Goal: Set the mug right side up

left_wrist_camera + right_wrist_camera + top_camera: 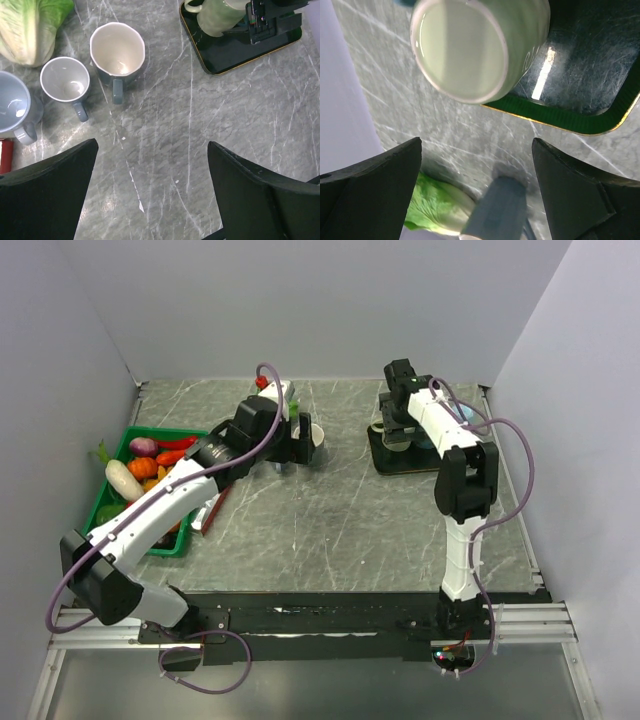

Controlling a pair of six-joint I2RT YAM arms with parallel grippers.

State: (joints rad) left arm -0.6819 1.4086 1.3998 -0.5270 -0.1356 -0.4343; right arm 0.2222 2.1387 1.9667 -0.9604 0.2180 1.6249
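My jaws on both sides stand spread wide, gripping nothing. Beyond my right gripper (477, 145), at twelve o'clock, the pale green mug (460, 50) turns its closed base toward me, on the black tray (580, 120). My left gripper (152, 150) hangs over the marble table (200, 125). Three upright grey mugs (65, 80) stand at eleven o'clock, beside a cabbage (30, 25).

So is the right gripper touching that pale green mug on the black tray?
Apart. The right wrist view shows the right gripper open, with table and tray rim visible between its fingertips and the pale green mug, which sits on the black tray.
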